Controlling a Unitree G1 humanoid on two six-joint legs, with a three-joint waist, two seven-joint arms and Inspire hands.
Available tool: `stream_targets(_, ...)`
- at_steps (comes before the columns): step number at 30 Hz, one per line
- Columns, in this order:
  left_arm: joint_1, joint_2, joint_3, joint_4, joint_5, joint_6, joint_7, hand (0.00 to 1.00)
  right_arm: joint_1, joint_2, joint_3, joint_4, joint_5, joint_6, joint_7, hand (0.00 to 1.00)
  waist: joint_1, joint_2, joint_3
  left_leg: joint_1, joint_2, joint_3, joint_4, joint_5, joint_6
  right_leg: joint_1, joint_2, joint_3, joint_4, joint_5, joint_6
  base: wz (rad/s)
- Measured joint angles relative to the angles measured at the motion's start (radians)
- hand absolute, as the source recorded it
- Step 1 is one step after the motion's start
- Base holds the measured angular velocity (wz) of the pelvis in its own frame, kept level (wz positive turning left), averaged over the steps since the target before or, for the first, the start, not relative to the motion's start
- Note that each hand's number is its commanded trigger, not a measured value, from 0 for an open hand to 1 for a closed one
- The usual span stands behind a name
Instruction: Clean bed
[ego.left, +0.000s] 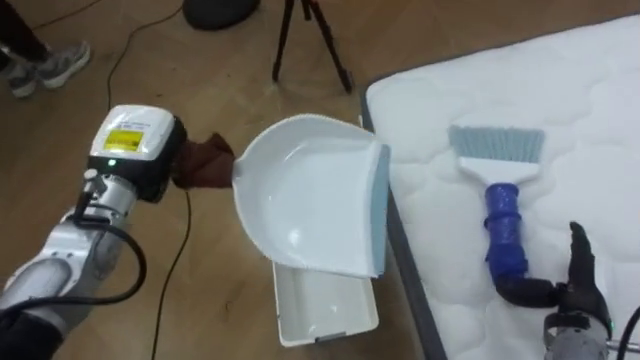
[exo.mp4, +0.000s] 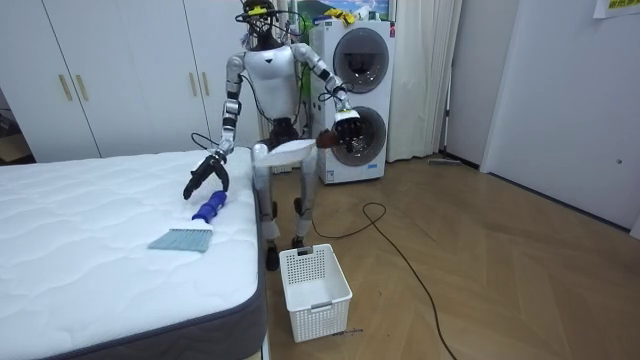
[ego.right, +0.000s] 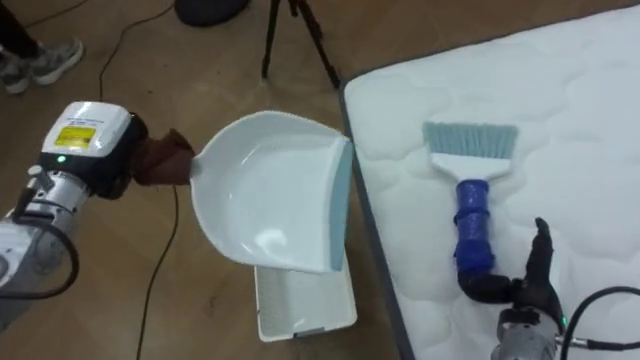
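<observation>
L hand (ego.left: 205, 165): centre-left, clenched on dustpan (ego.left: 310, 195) handle.
R hand (ego.left: 575, 285): lower right, open beside brush (ego.left: 502, 205) handle end.
Brush: flat on bed (ego.left: 600, 100).
Basket (ego.left: 325, 305): on floor under dustpan.

Nothing was legible; the yellow label (ego.left: 128, 141) on the wrist behind the left hand (ego.left: 205, 165) carried print (too small to read)

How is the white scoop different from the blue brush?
The dustpan is white and wide; the brush is slim, with a blue handle and pale bristles. The dustpan hangs in the air beside the mattress, over a white basket; the brush lies on the mattress. The left hand holds the dustpan, the right hand is open beside the brush. Both are cleaning tools.
</observation>
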Motion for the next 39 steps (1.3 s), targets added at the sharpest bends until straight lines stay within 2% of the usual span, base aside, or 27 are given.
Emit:
stream_targets(2,0.029,-0.023,0.025,-0.04,-0.049,-0.014,0.001,1.0,-0.001,0.0,-0.002,-0.001,0.0,0.0,0.0,0.0,-0.005,-0.004,-0.0017,0.051,0.0,0.035,-0.041,0.0,0.0,0.024,0.009,0.03,-0.008,0.004,0.003,-0.62)
stream_targets(4,0.1,-0.072,0.059,-0.083,-0.128,-0.023,0.009,1.0,0.014,0.0,-0.007,-0.008,0.001,0.001,-0.004,0.0,-0.013,-0.013,-0.0104,0.103,0.0,0.068,-0.075,0.0,0.0,0.045,0.012,0.02,-0.009,0.006,0.0,-0.66)
stream_targets(5,0.111,-0.084,0.059,-0.083,-0.159,-0.027,0.009,1.0,0.02,0.0,-0.008,-0.013,0.001,0.003,-0.007,0.0,-0.014,-0.018,-0.0096,0.115,0.0,0.073,-0.08,-0.001,-0.001,0.049,0.013,0.016,-0.008,0.007,-0.002,-0.66)
stream_targets(8,0.184,-0.155,0.083,-0.084,-0.276,-0.03,0.013,1.0,0.053,0.003,-0.008,-0.066,0.001,0.022,-0.014,0.0,-0.001,-0.062,-0.0088,0.154,-0.006,0.081,-0.08,-0.003,-0.006,0.05,0.028,0.035,0.008,0.014,-0.013,-0.98)
stream_targets(9,0.219,-0.194,0.109,-0.08,-0.306,-0.03,0.016,1.0,0.052,0.009,-0.006,-0.075,0.004,0.024,-0.013,0.0,0.001,-0.085,-0.0087,0.164,-0.013,0.083,-0.08,-0.003,-0.006,0.049,0.035,0.049,0.008,0.02,-0.019,-1.18)
stream_targets(11,0.262,-0.233,0.118,-0.08,-0.357,-0.03,0.017,1.0,0.051,0.022,-0.004,-0.087,0.011,0.045,-0.012,0.0,0.001,-0.106,-0.0097,0.178,-0.002,0.098,-0.103,-0.003,-0.006,0.053,0.055,0.041,-0.038,0.066,-0.024,-1.24)
stream_targets(12,0.29,-0.258,0.13,-0.078,-0.392,-0.031,0.018,1.0,0.045,0.034,0.0,-0.095,0.012,0.06,-0.009,0.0,0.01,-0.112,-0.0099,0.174,0.034,0.168,-0.13,0.003,-0.01,0.073,0.062,-0.018,-0.098,0.121,-0.03,-1.38)
stream_targets(13,0.311,-0.283,0.135,-0.066,-0.427,-0.03,0.022,1.0,0.044,0.049,0.0,-0.103,0.016,0.068,-0.011,0.0,0.019,-0.122,-0.0084,0.176,0.056,0.238,-0.135,0.003,-0.009,0.072,0.037,-0.129,-0.038,0.097,-0.023,-1.32)
stream_targets(14,0.319,-0.301,0.134,-0.058,-0.441,-0.027,0.022,1.0,0.046,0.052,-0.001,-0.103,0.017,0.069,-0.011,0.0,0.019,-0.128,-0.0098,0.18,0.06,0.265,-0.14,0.003,-0.009,0.079,0.011,-0.178,0.016,0.066,-0.023,-1.17)
stream_targets(16,0.343,-0.363,0.127,-0.055,-0.508,-0.001,0.023,1.0,0.043,0.052,-0.004,-0.103,0.019,0.072,-0.011,0.0,0.024,-0.152,-0.01,0.2,0.051,0.379,-0.173,0.011,-0.004,0.16,-0.103,-0.287,0.155,-0.039,0.019,-1.16)
stream_targets(17,0.345,-0.374,0.126,-0.055,-0.517,0.005,0.023,1.0,0.04,0.053,-0.003,-0.103,0.018,0.072,-0.01,0.0,0.026,-0.158,-0.0104,0.2,0.05,0.406,-0.173,0.011,-0.003,0.187,-0.131,-0.302,0.165,-0.053,0.031,-1.36)
stream_targets(18,0.345,-0.383,0.125,-0.056,-0.546,0.014,0.024,1.0,0.026,0.056,0.001,-0.104,0.01,0.073,-0.005,0.0,0.04,-0.17,-0.0047,0.197,0.049,0.466,-0.174,0.011,-0.002,0.231,-0.182,-0.317,0.164,-0.063,0.047,-1.56)
stream_targets(19,0.348,-0.389,0.123,-0.056,-0.556,0.023,0.026,1.0,0.016,0.06,0.002,-0.109,0.006,0.073,0.005,0.0,0.063,-0.183,-0.0036,0.193,0.047,0.525,-0.18,0.012,-0.003,0.275,-0.226,-0.321,0.138,-0.053,0.065,-1.62)
stream_targets(20,0.353,-0.391,0.123,-0.056,-0.561,0.025,0.027,1.0,0.015,0.062,0.002,-0.116,0.008,0.073,0.011,0.0,0.073,-0.19,-0.0047,0.189,0.046,0.546,-0.178,0.012,-0.003,0.302,-0.246,-0.328,0.104,-0.04,0.08,-1.5)
stream_targets(21,0.358,-0.396,0.12,-0.053,-0.561,0.03,0.027,1.0,0.014,0.062,0.001,-0.124,0.008,0.073,0.024,0.0,0.078,-0.2,-0.0042,0.179,0.044,0.554,-0.165,0.016,-0.003,0.341,-0.265,-0.339,0.011,-0.037,0.107,-1.38)
stream_targets(22,0.36,-0.4,0.12,-0.038,-0.563,0.029,0.028,1.0,0.009,0.062,0.001,-0.125,0.008,0.07,0.035,0.0,0.084,-0.206,-0.001,0.175,0.043,0.538,-0.165,0.027,-0.004,0.354,-0.258,-0.346,-0.064,-0.04,0.117,-1.39)
stream_targets(23,0.364,-0.401,0.122,-0.033,-0.564,0.03,0.028,1.0,0.006,0.062,0.001,-0.126,0.008,0.069,0.041,0.0,0.09,-0.206,-0.0007,0.171,0.043,0.51,-0.163,0.031,-0.006,0.357,-0.251,-0.349,-0.093,-0.039,0.118,-1.42)
stream_targets(24,0.372,-0.397,0.124,-0.032,-0.565,0.03,0.032,1.0,0.006,0.062,0.001,-0.13,0.006,0.065,0.048,0.0,0.092,-0.205,-0.0017,0.156,0.047,0.453,-0.145,0.036,-0.008,0.369,-0.239,-0.353,-0.149,-0.033,0.126,-1.11)
stream_targets(25,0.373,-0.391,0.126,-0.032,-0.574,0.029,0.034,1.0,0.006,0.062,-0.001,-0.137,0.005,0.064,0.055,0.0,0.078,-0.203,-0.0035,0.134,0.059,0.43,-0.125,0.035,-0.008,0.38,-0.227,-0.364,-0.198,-0.024,0.136,-0.85)
stream_targets(27,0.367,-0.393,0.134,-0.032,-0.585,0.028,0.034,1.0,0.013,0.062,-0.013,-0.158,0.002,0.064,0.067,0.0,0.041,-0.193,-0.0068,0.104,0.082,0.432,-0.101,0.036,-0.01,0.376,-0.209,-0.371,-0.232,-0.008,0.15,-0.3)
stream_targets(31,0.383,-0.395,0.132,-0.032,-0.586,0.014,0.032,1.0,0.059,0.067,-0.021,-0.165,-0.039,0.06,0.095,0.0,0.009,-0.182,-0.0131,0.107,0.121,0.429,-0.098,0.063,-0.032,0.377,-0.167,-0.372,-0.254,0.013,0.124,-0.09)
stream_targets(34,0.389,-0.395,0.133,-0.032,-0.586,0.012,0.031,1.0,0.079,0.073,-0.039,-0.166,-0.047,0.059,0.125,0.0,-0.012,-0.175,-0.0175,0.105,0.132,0.405,-0.098,0.09,-0.042,0.379,-0.152,-0.387,-0.25,0.009,0.101,0.14)
stream_targets(35,0.389,-0.396,0.133,-0.032,-0.586,0.011,0.03,0.75,0.082,0.074,-0.043,-0.166,-0.047,0.059,0.131,0.0,-0.012,-0.174,-0.0195,0.105,0.132,0.403,-0.099,0.097,-0.043,0.379,-0.15,-0.387,-0.251,0.004,0.096,0.16)
stream_targets(36,0.389,-0.396,0.133,-0.032,-0.586,0.01,0.03,0.75,0.087,0.075,-0.049,-0.171,-0.047,0.059,0.145,0.0,-0.013,-0.172,-0.0201,0.105,0.139,0.402,-0.098,0.106,-0.045,0.378,-0.144,-0.387,-0.251,-0.007,0.089,0.0)
stream_targets(37,0.391,-0.396,0.133,-0.032,-0.585,0.01,0.029,0.6,0.099,0.077,-0.051,-0.183,-0.047,0.059,0.153,0.0,-0.008,-0.17,-0.0214,0.106,0.145,0.394,-0.096,0.113,-0.048,0.377,-0.143,-0.382,-0.249,-0.013,0.082,-0.1)
stream_targets(38,0.394,-0.397,0.133,-0.032,-0.585,0.01,0.028,0.53,0.105,0.079,-0.051,-0.191,-0.047,0.059,0.157,0.0,-0.006,-0.169,-0.0216,0.108,0.145,0.38,-0.097,0.117,-0.051,0.377,-0.141,-0.378,-0.248,-0.017,0.081,-0.27)
stream_targets(39,0.406,-0.4,0.135,-0.032,-0.585,0.01,0.026,0.14,0.111,0.084,-0.051,-0.199,-0.049,0.059,0.165,0.0,0.005,-0.168,-0.0224,0.114,0.144,0.349,-0.098,0.122,-0.057,0.377,-0.135,-0.362,-0.246,-0.018,0.077,-0.49)
